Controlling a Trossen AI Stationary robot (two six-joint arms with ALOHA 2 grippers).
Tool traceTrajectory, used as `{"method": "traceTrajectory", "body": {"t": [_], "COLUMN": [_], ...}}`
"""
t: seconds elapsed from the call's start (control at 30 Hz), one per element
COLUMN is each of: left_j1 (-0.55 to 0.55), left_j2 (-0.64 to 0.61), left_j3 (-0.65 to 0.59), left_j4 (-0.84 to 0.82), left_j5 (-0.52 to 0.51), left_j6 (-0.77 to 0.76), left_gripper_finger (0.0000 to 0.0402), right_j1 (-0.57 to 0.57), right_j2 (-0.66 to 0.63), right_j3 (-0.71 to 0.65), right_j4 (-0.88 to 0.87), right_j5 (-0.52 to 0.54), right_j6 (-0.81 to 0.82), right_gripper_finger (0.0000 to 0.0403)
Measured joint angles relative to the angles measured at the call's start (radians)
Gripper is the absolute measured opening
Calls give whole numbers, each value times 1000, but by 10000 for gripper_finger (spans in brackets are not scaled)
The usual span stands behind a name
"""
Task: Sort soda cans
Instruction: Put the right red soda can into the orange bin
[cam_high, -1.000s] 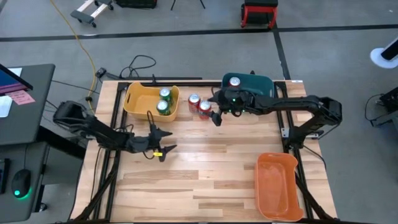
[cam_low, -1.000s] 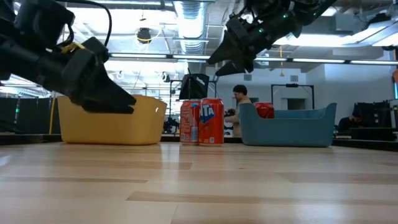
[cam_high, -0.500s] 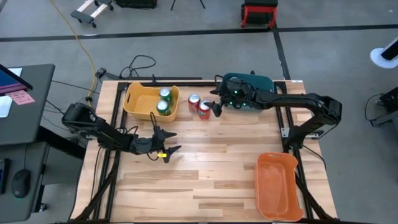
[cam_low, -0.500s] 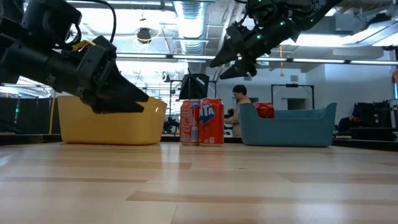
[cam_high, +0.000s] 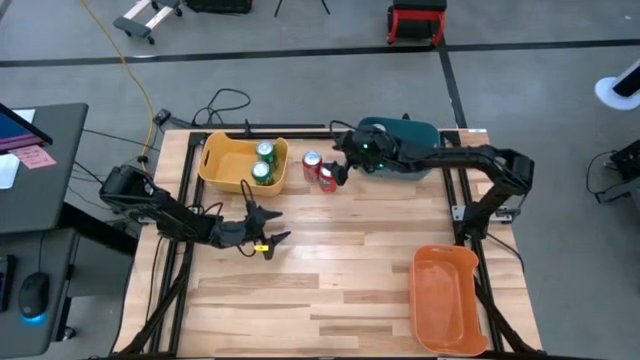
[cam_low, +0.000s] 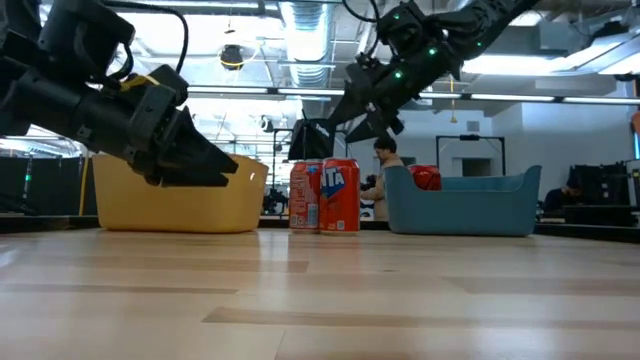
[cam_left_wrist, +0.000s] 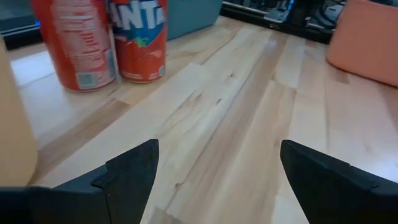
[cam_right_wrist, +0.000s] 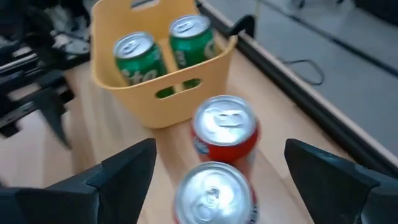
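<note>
Two red cans (cam_high: 320, 170) stand side by side on the table between the yellow bin (cam_high: 243, 163) and the teal bin (cam_high: 400, 150); they also show in the low view (cam_low: 325, 196). Two green cans (cam_high: 264, 162) stand in the yellow bin. A red can (cam_low: 425, 177) shows in the teal bin. My right gripper (cam_high: 337, 168) is open above the two red cans, which lie below its fingers in the right wrist view (cam_right_wrist: 217, 155). My left gripper (cam_high: 268, 235) is open and empty over the table's middle left.
An orange bin (cam_high: 448, 298) stands at the near right corner of the table. The wooden table top (cam_high: 340, 260) stretches between the arms. A person (cam_low: 383, 170) shows in the room behind the table.
My right gripper has moved slightly toward the table's far edge, staying close to the two red cans. My left gripper has shifted slightly toward the right. The cans have stayed put.
</note>
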Motion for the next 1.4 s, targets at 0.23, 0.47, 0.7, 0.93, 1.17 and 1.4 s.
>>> {"method": "traceTrajectory", "body": {"t": [0.23,0.47,0.7,0.93,1.17,1.4], "left_j1": [7,7,7,12,12,12], "left_j2": [0,0,0,0,0,0], "left_j3": [0,4,7,7,9,9], "left_j4": [-4,2,-20,-88,-83,-86], "left_j5": [-1,-1,0,-17,-17,-17], "left_j6": [-12,-19,-21,-64,-72,-79], "left_gripper_finger": [332,332,332,332,332,332], "right_j1": [-7,-13,-7,-29,-31,1], "right_j2": [8,81,134,135,185,182], "right_j3": [104,178,191,192,194,191], "right_j4": [-165,-265,-274,-267,-321,-338], "right_j5": [-47,-85,-81,-69,-91,-137], "right_j6": [-75,-198,-151,-155,-141,-134], "right_gripper_finger": [376,376,376,376,376,376]}}
